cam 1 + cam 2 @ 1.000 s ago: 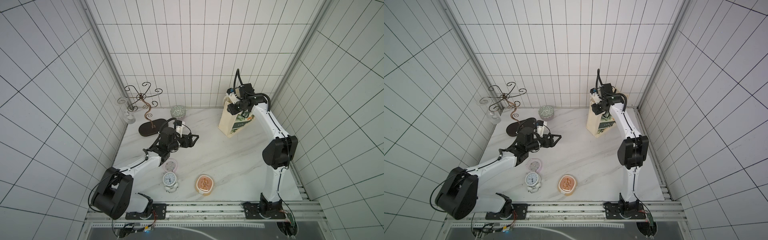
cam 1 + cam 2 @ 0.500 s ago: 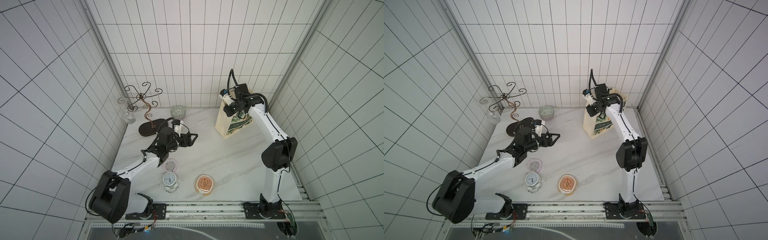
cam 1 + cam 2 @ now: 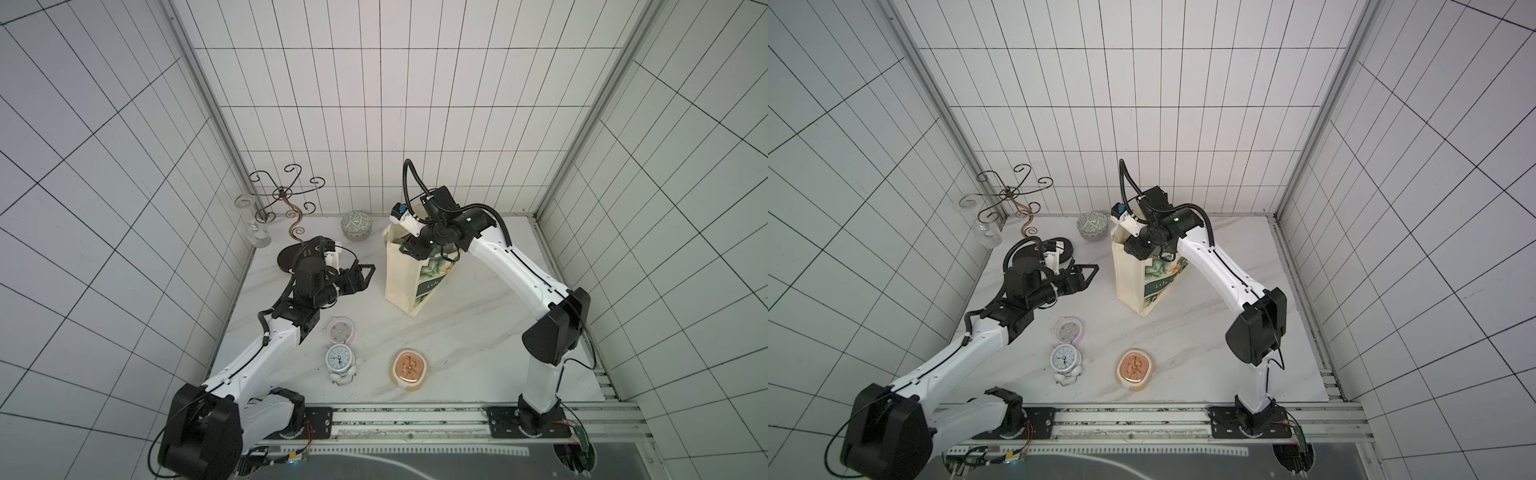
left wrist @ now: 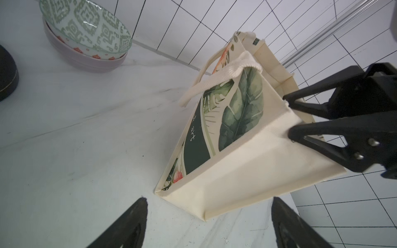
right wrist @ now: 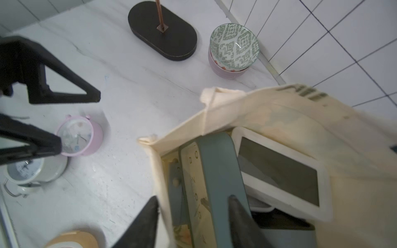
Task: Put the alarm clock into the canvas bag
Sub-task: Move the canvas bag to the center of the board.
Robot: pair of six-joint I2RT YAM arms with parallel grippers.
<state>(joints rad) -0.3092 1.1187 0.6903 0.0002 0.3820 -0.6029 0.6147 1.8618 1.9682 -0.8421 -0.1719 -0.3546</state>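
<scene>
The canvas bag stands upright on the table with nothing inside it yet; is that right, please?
Not empty: the right wrist view shows a blue-grey alarm clock and a white-framed clock inside the canvas bag, which does stand upright on the table.

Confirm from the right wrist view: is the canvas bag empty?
No, a blue-green clock and a white-framed screen sit inside the canvas bag.

The bag [image 3: 401, 274] is printed with green leaves on cream. The bowl [image 3: 355, 223] is patterned in green. One clock [image 3: 340, 331] is coloured pink.
</scene>
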